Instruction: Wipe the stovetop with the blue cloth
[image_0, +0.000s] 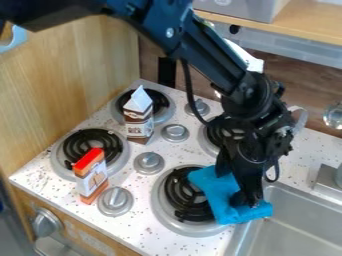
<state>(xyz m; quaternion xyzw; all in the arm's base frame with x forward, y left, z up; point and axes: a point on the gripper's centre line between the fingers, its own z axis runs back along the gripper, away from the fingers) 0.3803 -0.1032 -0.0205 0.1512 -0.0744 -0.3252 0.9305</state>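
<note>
The black gripper (243, 186) hangs down at the right of the stove top, in contact with a bright blue cloth (215, 189). The crumpled cloth lies partly on the front right burner (184, 200) and stretches across the counter to the sink's far left corner. Part of the cloth is hidden behind the gripper.
A brown and white milk carton (139, 117) stands by the back left burner. An orange and white box (91, 175) stands beside the front left burner (92, 147). Metal knobs (149, 163) rise between burners. The sink (294, 220) is at the lower right.
</note>
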